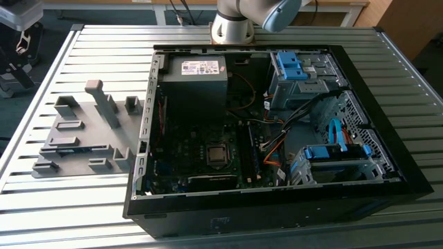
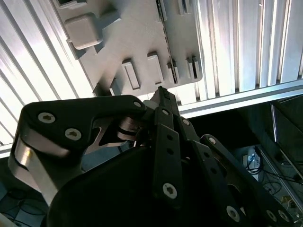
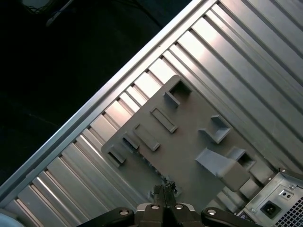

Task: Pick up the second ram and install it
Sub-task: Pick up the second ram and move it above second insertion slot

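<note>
The second ram (image 1: 72,150) is a thin blue-green strip that lies in the grey holder plate (image 1: 83,137), near the plate's front edge, to the exterior view's left of the computer case. In the second wrist view the ram (image 2: 162,19) appears edge-on as a dark line between holder blocks. My gripper (image 3: 165,187) hangs well above the holder plate (image 3: 189,137). Its black fingers (image 2: 161,94) are pressed together in both wrist views, with nothing between them.
An open black computer case (image 1: 277,207) lies on the slatted metal table (image 1: 83,218), showing its motherboard (image 1: 207,155), power supply (image 1: 197,67) and blue drive brackets (image 1: 291,65). A tall grey post (image 1: 105,104) rises from the holder plate. The arm's base (image 1: 232,23) stands behind the case.
</note>
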`<state>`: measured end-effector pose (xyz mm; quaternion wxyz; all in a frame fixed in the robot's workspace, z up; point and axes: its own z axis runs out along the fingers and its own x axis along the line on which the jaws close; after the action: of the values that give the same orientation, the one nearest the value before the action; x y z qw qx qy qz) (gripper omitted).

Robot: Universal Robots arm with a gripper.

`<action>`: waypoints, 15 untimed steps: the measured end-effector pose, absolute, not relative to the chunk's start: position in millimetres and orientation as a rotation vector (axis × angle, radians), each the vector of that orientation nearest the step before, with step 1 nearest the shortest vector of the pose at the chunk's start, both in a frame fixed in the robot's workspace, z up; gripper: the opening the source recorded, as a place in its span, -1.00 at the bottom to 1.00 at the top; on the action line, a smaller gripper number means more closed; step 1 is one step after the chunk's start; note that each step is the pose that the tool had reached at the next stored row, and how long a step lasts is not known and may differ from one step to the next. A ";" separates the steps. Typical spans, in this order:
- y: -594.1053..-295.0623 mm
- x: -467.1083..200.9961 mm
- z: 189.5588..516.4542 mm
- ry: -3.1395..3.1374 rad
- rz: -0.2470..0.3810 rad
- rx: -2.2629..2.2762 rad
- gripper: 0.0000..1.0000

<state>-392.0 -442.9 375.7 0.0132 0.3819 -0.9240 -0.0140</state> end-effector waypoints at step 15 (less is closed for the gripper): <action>-444.2 -392.1 374.2 -2.830 -0.031 1.350 -0.79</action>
<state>-392.1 -444.2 374.2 0.0028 0.4306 -0.9025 -0.0100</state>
